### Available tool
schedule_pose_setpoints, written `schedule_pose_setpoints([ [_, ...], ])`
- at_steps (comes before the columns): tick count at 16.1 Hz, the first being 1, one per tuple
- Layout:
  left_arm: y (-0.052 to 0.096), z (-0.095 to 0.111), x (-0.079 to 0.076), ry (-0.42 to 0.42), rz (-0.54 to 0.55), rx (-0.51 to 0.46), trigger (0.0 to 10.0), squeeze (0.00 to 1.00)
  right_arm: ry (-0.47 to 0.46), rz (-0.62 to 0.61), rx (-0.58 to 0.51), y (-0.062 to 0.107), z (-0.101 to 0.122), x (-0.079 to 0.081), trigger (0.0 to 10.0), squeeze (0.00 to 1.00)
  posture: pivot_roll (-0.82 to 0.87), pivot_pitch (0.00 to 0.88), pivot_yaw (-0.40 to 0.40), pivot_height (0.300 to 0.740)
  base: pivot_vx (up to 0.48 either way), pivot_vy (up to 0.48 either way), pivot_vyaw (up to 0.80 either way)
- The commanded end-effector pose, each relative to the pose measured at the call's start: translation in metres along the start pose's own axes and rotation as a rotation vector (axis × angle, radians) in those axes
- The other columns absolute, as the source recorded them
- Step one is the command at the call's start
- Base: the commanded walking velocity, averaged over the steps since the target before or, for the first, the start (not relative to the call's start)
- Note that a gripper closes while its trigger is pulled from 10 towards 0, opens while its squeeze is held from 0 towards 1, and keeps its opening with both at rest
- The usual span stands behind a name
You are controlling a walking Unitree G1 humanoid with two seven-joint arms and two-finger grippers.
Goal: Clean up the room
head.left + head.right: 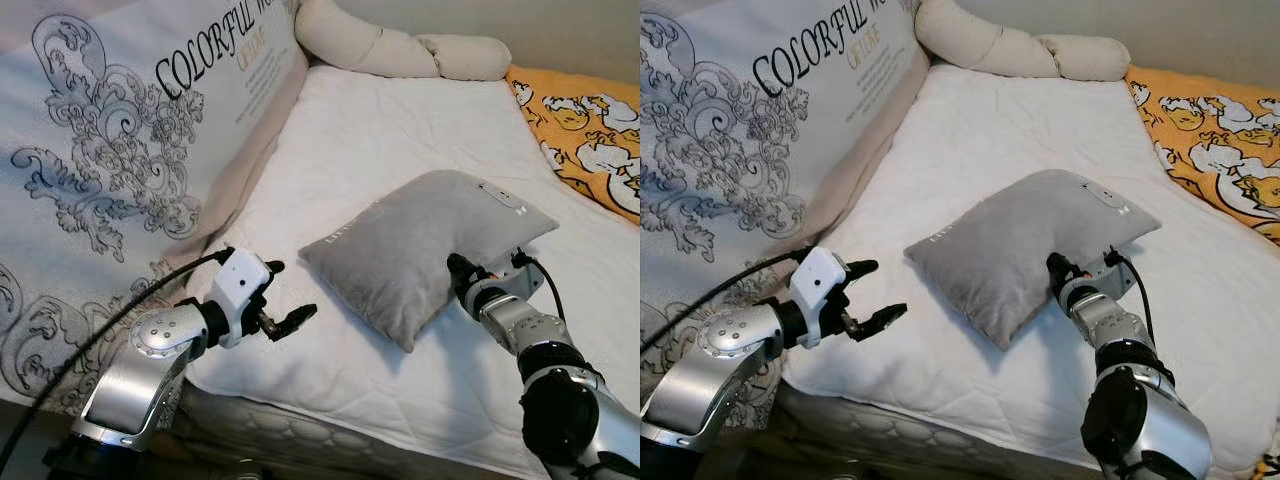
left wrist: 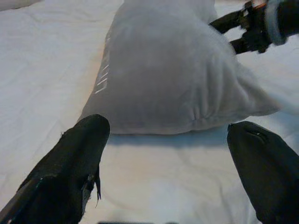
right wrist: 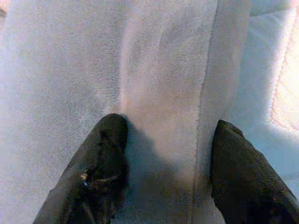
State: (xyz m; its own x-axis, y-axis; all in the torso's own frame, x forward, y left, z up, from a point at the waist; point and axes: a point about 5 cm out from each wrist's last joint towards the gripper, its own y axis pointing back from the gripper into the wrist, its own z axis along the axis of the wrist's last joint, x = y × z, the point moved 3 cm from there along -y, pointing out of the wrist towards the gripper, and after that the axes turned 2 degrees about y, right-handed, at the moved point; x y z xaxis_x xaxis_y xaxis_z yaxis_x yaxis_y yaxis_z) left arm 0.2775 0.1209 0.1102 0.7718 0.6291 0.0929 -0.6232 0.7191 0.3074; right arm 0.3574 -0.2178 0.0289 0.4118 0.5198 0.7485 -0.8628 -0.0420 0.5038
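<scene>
Bed [image 1: 400, 130], white quilted cover, near edge at 6 o'clock, open cover around the centre; grey pillow [image 1: 420, 250] lying mid-bed, one corner toward the near edge; right gripper [image 3: 161, 163] at the pillow's 5 o'clock edge, fingers spread astride a fold of it; left gripper [image 1: 285, 300] at its 9 o'clock, fingers apart, clear of it; printed cushion [image 1: 130, 130] upright at 10 o'clock; cream bolster [image 1: 400, 45] at 12 o'clock; orange duck-print blanket [image 1: 590, 130] at 2 o'clock.

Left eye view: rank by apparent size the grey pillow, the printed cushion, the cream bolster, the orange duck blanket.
1. printed cushion, nearest the camera, so partly inflated
2. grey pillow
3. cream bolster and orange duck blanket: look alike, both cut by the frame edge, not ranked
</scene>
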Motion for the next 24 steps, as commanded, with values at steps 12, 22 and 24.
schedule_pose_setpoints([
  [12,0.014,-0.024,-0.003,0.033,-0.002,0.094,10.0,0.83,-0.007,-0.032,0.001,0.002,-0.008,-0.014,0.0,0.00,0.07,0.000,-0.023,0.740,0.000,0.000,0.00],
  [22,0.011,-0.020,0.007,0.014,0.022,0.070,10.0,0.84,0.029,0.038,-0.020,-0.001,0.001,0.009,0.0,0.00,0.02,0.000,-0.017,0.740,0.000,0.000,0.00],
  [24,0.016,-0.022,0.012,0.010,0.053,0.077,10.0,0.83,0.091,0.130,-0.025,-0.005,0.006,0.043,0.0,0.00,0.03,0.000,-0.028,0.740,0.000,0.000,0.00],
])
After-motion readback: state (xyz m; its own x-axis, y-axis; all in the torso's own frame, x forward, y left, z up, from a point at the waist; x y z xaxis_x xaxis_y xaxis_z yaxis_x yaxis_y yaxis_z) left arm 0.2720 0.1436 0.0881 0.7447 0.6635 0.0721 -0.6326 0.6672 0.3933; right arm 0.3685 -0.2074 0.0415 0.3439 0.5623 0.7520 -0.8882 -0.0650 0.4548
